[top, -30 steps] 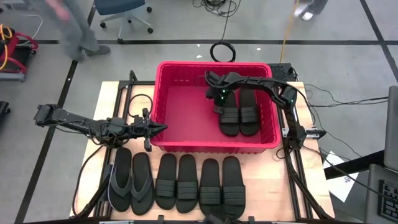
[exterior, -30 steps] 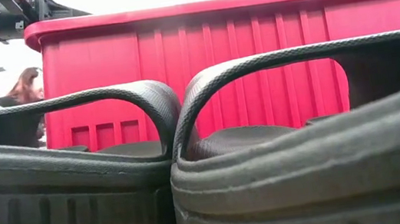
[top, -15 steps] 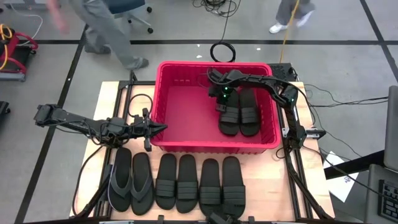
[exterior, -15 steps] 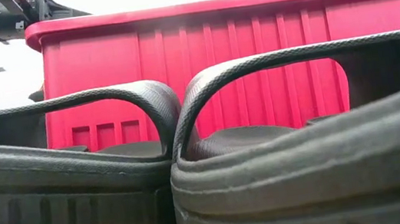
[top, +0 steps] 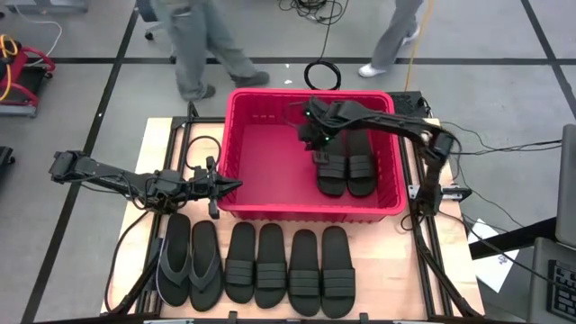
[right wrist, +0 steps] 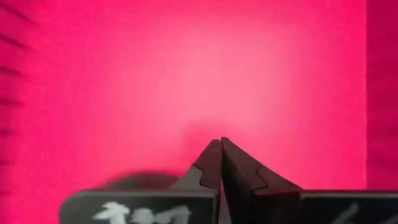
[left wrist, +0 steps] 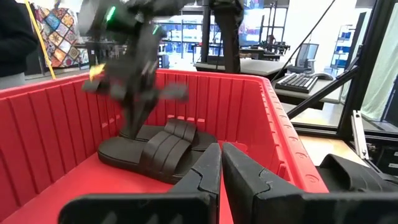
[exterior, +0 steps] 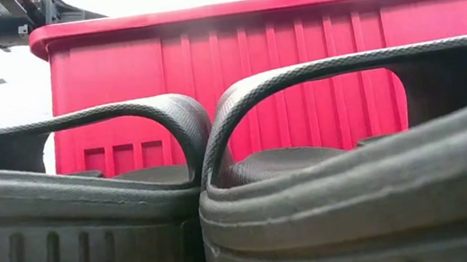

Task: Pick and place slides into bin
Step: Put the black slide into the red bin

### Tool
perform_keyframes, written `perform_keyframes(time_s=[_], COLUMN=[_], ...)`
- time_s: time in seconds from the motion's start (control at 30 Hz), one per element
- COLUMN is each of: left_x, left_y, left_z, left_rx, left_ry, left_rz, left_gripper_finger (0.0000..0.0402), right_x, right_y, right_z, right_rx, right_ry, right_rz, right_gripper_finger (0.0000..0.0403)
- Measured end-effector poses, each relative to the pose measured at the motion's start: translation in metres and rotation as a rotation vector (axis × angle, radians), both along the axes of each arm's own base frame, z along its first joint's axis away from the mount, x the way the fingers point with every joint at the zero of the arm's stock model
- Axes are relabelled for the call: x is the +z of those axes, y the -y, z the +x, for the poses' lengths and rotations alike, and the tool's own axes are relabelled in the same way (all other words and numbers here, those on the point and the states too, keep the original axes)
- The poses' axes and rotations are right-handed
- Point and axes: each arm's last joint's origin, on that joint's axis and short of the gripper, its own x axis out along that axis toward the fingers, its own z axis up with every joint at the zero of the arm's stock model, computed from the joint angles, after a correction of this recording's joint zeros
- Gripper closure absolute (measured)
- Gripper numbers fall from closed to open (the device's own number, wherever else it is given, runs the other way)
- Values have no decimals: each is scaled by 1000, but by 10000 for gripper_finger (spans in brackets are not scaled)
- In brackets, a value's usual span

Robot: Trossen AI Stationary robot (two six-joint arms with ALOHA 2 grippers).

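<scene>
Overhead, 2 slides (top: pixel 346 162) in bin (top: pixel 261 162); low view hides them.

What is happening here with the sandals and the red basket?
A two-armed robot is moving black slides into the red bin. Two slides already lie inside it. The right pincer is shut and empty, above the bin floor beside them. The left pincer, also shut and empty, waits at the bin's left wall. Six more sandals lie in a row on the table in front of the bin.
</scene>
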Motion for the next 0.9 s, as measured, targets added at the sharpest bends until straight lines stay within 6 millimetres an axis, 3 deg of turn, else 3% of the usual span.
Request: perform_keyframes(time_s=[0.17,0.3,0.43,0.53,0.67,0.77,0.9], left_x=[2,12,21,24,25,25,24], left_y=[0,1,2,2,4,4,4], left_z=[0,-1,-2,-3,-3,-3,-3], left_rx=[0,-56,-94,-113,-173,-186,-195], left_ry=[25,147,239,281,285,280,275], left_rz=[-14,-154,-211,-252,-319,-320,-319], left_gripper_finger=[380,380,380,380,380,380,380], right_x=[83,151,192,204,204,201,200], right_y=[-52,-94,-125,-149,-182,-202,-224], right_z=[-17,-45,-81,-110,-138,-146,-149], right_rx=[87,217,260,262,219,107,93], right_ry=[325,655,791,783,690,632,623], right_rz=[52,198,283,263,194,175,180], right_gripper_finger=[403,403,403,403,403,403,403])
